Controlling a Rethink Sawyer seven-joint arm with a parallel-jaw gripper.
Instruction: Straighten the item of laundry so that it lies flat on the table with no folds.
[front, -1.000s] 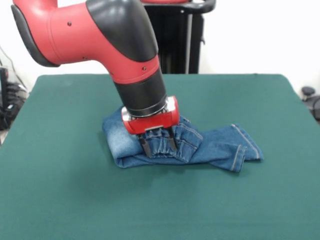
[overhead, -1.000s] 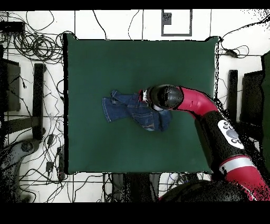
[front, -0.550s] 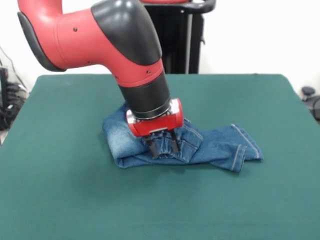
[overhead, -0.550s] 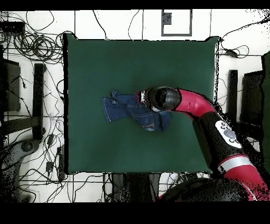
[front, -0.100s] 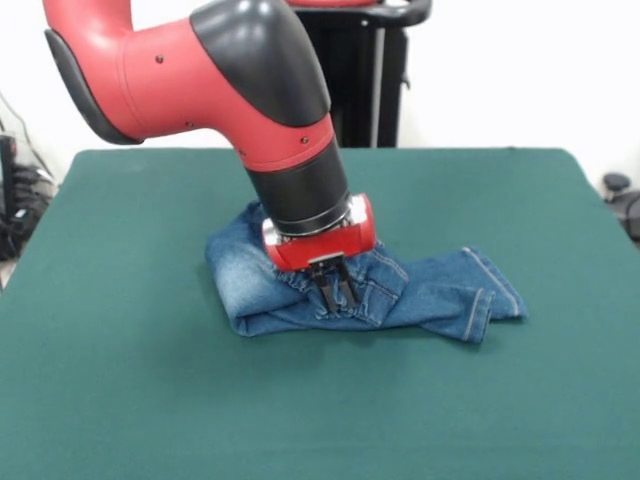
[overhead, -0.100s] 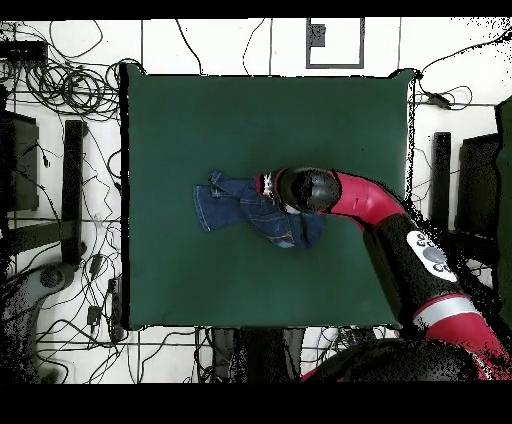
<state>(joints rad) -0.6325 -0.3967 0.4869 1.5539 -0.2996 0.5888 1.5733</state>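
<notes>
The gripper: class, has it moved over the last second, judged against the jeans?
Yes. The gripper has shifted toward the picture's right along the jeans in the front view, and its fingers have closed together on the bunched denim.

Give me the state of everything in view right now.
Blue denim jeans: bunched and folded over, not flat, lying mid-table.
Red and black arm's claw: shut on a gathered fold of the jeans, tips down in the fabric.
Dark green felt-topped table: jeans rest on it.

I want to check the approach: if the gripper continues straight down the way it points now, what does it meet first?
The gripper points down with fingers nearly together, tips already at a bunched fold of the jeans. It would likely press that denim first, then the table beneath.
</notes>
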